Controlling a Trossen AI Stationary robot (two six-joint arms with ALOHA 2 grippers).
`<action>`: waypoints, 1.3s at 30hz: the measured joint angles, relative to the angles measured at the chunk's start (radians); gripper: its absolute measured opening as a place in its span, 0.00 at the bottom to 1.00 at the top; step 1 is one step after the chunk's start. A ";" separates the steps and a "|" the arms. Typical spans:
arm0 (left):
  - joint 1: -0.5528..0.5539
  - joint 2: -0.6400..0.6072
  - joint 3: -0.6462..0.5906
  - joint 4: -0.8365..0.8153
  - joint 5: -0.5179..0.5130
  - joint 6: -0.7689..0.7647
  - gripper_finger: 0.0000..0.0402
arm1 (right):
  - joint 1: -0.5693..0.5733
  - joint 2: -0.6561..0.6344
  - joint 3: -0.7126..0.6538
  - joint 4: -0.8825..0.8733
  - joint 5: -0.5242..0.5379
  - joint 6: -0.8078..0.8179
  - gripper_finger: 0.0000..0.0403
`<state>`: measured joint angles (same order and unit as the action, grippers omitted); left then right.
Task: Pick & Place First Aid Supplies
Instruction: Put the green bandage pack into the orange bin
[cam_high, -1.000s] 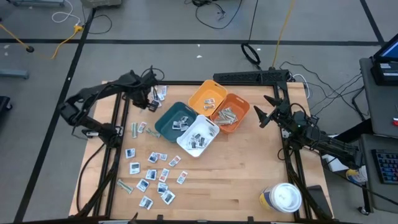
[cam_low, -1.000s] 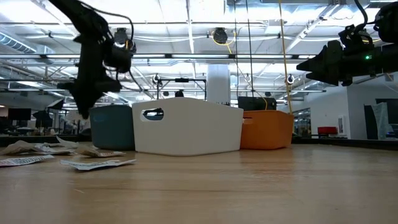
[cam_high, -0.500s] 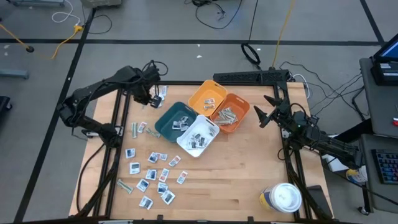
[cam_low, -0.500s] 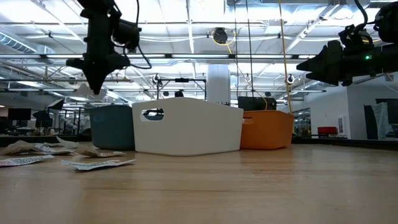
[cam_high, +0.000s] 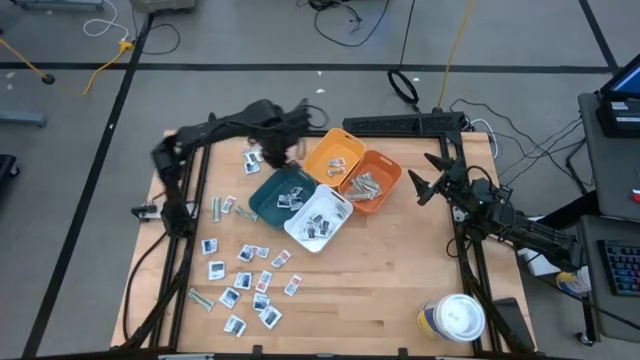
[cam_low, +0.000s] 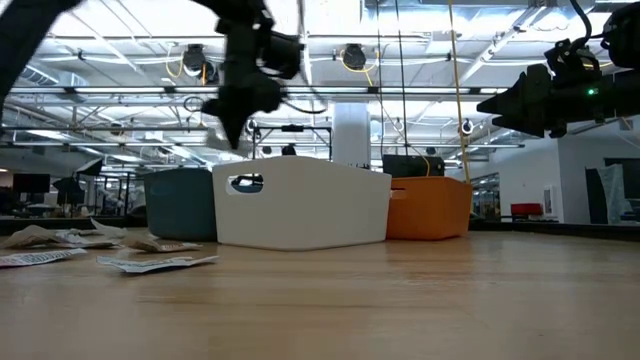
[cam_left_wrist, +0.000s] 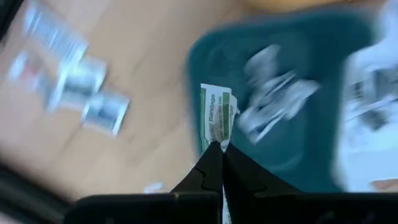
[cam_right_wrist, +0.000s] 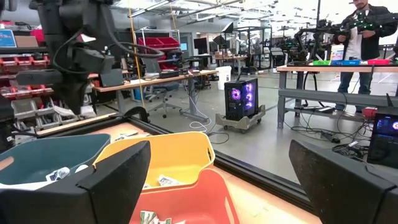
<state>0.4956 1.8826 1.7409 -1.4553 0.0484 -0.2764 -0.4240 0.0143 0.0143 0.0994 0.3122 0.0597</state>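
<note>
Bandage strip (cam_left_wrist: 216, 118), narrow, white and green wrapper, pinched at one end between the closed fingertips of the left gripper (cam_left_wrist: 217, 149). Strip hangs in the air over the far rim of the teal bin (cam_high: 283, 193), not touching it. Seen from above, the left gripper (cam_high: 275, 155) sits above the table's far left part, at the teal bin's far edge, next to the yellow bin (cam_high: 333, 155).

Teal bin holds a few small white packets (cam_high: 291, 195). White bin (cam_high: 318, 217) touches it on the right side and holds more packets. Orange bin (cam_high: 371, 182) carries grey-green strips; yellow bin has a packet or two.

Loose packets (cam_high: 243, 280) lie scattered on the table (cam_high: 400, 280) to the left, near the front edge; a few more (cam_high: 222, 207) lie just left of the teal bin.

Right gripper (cam_high: 425, 180) waits over the table's right edge, just right of the orange bin, fingers spread wide, holding nothing.

White-lidded tub (cam_high: 458, 317) stands at the front right corner. A person (cam_right_wrist: 359, 28) stands far back in the room.
</note>
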 joint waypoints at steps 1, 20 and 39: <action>-0.014 0.041 0.057 -0.004 0.009 0.017 0.00 | 0.000 0.000 0.000 0.000 0.000 0.000 0.94; -0.201 0.417 0.602 0.183 0.104 0.156 0.00 | 0.000 0.000 0.000 0.000 0.000 0.000 0.94; -0.265 0.565 0.597 0.544 0.028 0.198 0.00 | 0.000 0.002 0.000 -0.003 0.000 0.000 0.94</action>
<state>0.2302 2.4478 2.3375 -0.9111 0.0765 -0.0787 -0.4236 0.0162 0.0143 0.0967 0.3119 0.0601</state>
